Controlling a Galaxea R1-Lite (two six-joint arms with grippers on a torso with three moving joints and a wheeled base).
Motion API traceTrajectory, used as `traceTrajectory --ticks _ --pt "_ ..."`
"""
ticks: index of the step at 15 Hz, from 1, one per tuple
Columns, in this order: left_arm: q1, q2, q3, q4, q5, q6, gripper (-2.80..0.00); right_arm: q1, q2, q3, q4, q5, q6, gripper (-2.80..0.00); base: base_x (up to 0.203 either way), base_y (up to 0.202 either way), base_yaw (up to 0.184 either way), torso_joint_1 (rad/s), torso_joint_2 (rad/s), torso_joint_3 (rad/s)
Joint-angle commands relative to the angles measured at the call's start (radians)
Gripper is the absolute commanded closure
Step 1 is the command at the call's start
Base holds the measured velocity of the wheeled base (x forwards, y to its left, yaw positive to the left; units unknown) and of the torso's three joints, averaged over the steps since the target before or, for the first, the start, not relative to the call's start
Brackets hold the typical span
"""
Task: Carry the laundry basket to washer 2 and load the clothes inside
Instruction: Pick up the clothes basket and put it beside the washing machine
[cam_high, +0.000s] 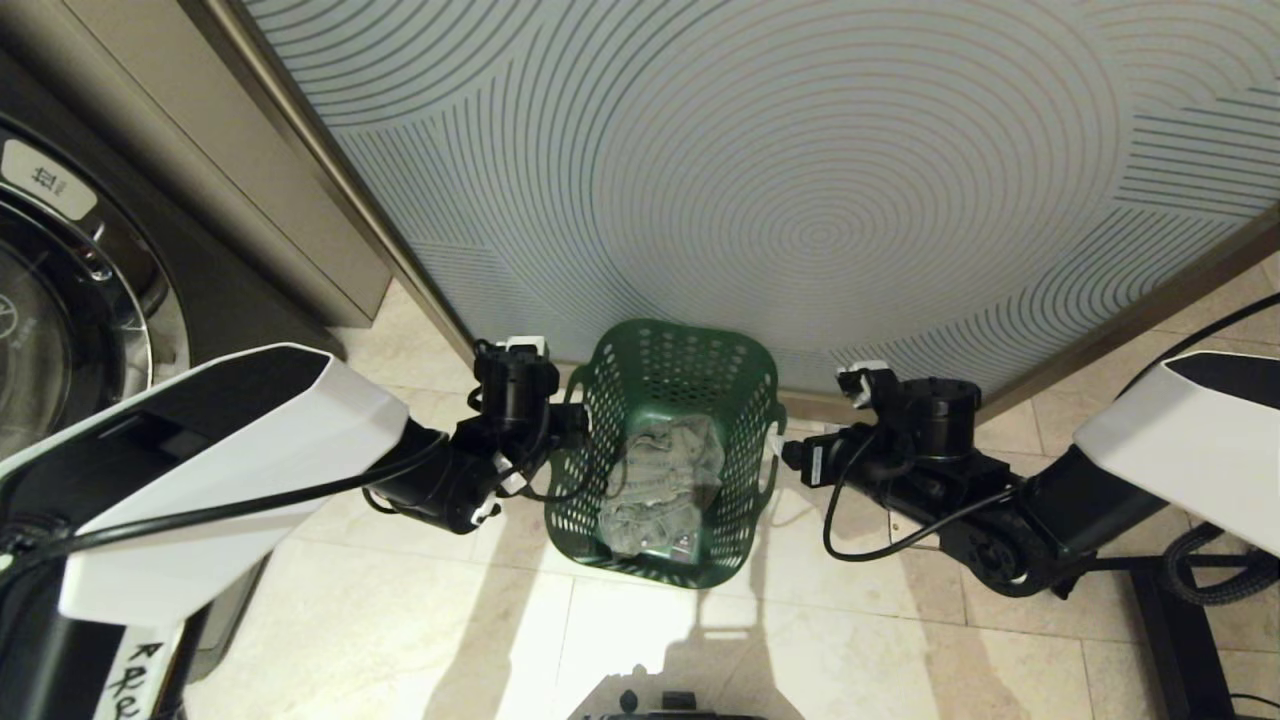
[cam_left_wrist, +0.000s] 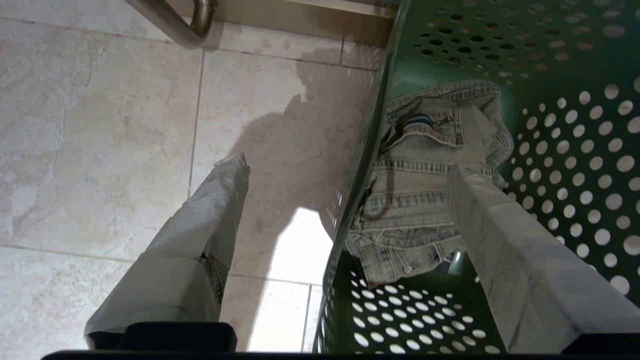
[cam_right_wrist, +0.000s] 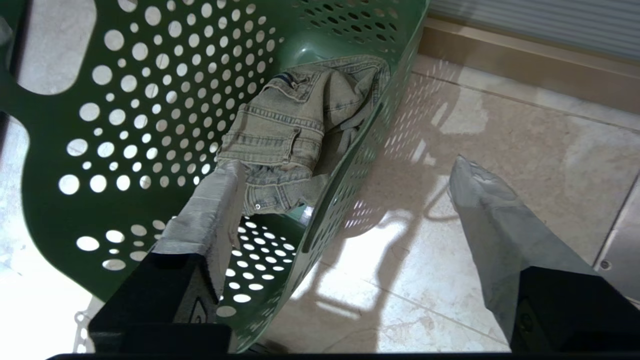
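The dark green laundry basket stands on the tiled floor against a patterned panel. The clothes, a small bundle of pale grey-green denim, lie on its bottom. My left gripper is at the basket's left rim and my right gripper at its right rim. In the left wrist view the left gripper is open astride the basket wall, one finger inside above the clothes, one outside. The right gripper is open the same way over the basket and clothes.
A dark grey front-load washer fills the left edge; I cannot read the numeral on its label. The ribbed panel with a metal frame rises right behind the basket. A black stand sits at the right.
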Motion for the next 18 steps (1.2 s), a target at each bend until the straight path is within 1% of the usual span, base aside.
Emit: traceTrajectory --ticks 1,10,15,17,18 --pt "0.005 0.022 -0.021 -0.007 0.003 0.0 -2.8 0.001 0.041 -0.02 -0.007 0.0 0.002 -2.8 0.0 0.0 0.0 0.0 0.0 0.0" --pt "0.017 0.134 -0.106 -0.007 0.001 0.026 -2.8 0.0 0.173 -0.115 -0.008 -0.003 0.01 -2.8 0.0 0.0 0.0 0.0 0.0 0.0" --pt "0.032 0.16 -0.129 -0.007 -0.005 0.034 -2.8 -0.001 0.237 -0.208 0.0 -0.007 0.011 -2.8 0.0 0.0 0.0 0.0 0.0 0.0" --pt "0.036 0.167 -0.129 -0.007 -0.006 0.047 -2.8 -0.001 0.253 -0.27 0.059 -0.017 0.013 -2.8 0.0 0.0 0.0 0.0 0.0 0.0" --pt "0.037 0.167 -0.129 -0.007 -0.011 0.049 -2.8 0.0 0.259 -0.311 0.109 -0.042 0.024 -2.8 0.0 0.0 0.0 0.0 0.0 0.0"
